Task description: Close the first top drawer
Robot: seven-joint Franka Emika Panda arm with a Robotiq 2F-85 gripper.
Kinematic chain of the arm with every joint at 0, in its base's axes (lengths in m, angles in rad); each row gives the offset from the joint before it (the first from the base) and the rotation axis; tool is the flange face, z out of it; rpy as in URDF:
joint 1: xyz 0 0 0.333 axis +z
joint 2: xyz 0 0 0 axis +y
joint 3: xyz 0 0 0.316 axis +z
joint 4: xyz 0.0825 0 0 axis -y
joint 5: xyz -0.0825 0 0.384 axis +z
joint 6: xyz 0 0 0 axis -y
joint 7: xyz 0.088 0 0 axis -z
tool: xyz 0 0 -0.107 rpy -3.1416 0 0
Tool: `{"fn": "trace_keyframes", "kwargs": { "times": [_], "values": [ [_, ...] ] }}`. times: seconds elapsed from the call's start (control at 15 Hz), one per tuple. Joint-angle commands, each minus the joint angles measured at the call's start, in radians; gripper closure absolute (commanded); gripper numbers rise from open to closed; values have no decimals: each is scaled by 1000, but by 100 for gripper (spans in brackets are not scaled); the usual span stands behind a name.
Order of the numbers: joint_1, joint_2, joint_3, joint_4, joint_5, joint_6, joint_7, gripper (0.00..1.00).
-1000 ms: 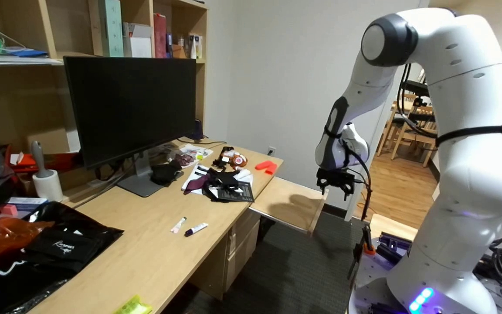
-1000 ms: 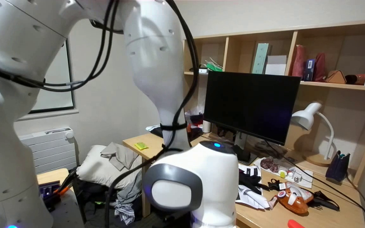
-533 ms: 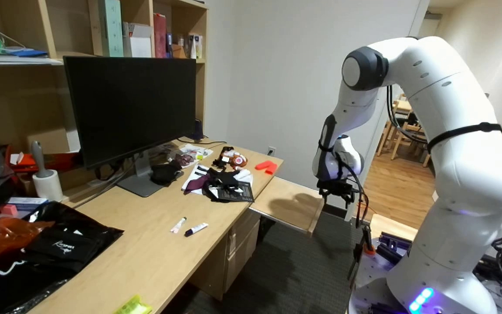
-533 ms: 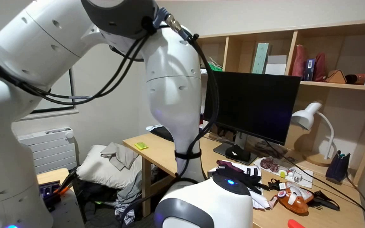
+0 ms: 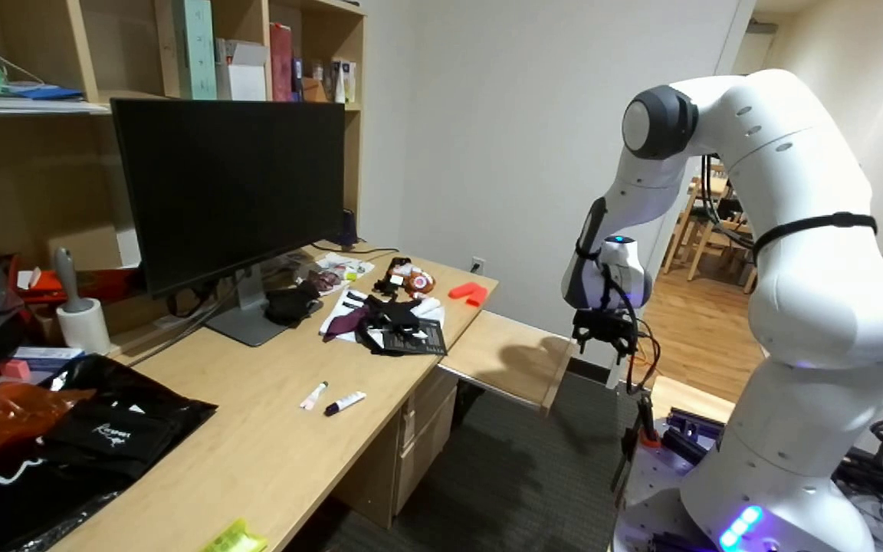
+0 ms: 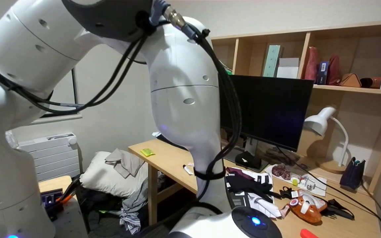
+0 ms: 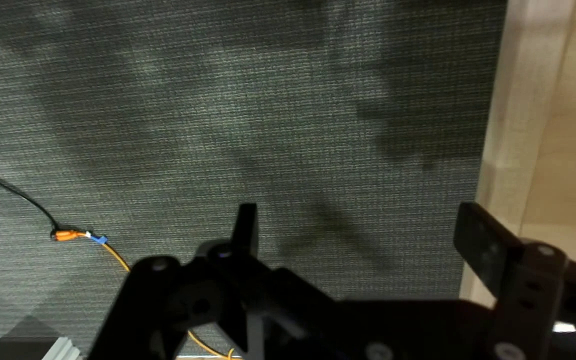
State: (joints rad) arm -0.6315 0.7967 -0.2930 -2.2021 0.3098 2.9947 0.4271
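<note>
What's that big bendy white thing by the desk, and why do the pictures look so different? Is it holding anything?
The bendy white thing is a robot arm. At its end is a gripper, like a hand with two black fingers. The fingers are spread apart, with nothing between them, so it holds nothing. Two cameras watch from outside the robot, in different places. A third rides on its wrist, so there you see the fingers close up, with dark carpet below. On the desk are a computer monitor, a black plastic bag and a yellow-green packet, among other things. The arm's job is closing the top drawer, which is pulled out.
</note>
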Motion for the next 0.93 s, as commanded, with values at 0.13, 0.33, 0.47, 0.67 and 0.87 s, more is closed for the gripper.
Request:
{"fn": "trace_keyframes", "kwargs": {
  "times": [0.13, 0.33, 0.47, 0.67, 0.87],
  "values": [
    [-89, 1, 16, 9, 25, -8, -102, 0],
    [-128, 3, 21, 36, 23, -16, -121, 0],
    [-148, 16, 26, 67, 19, -29, -130, 0],
    [-161, 46, 32, 110, 10, -43, -146, 0],
    [-151, 84, 40, 132, 7, -62, -151, 0]
  ]
}}
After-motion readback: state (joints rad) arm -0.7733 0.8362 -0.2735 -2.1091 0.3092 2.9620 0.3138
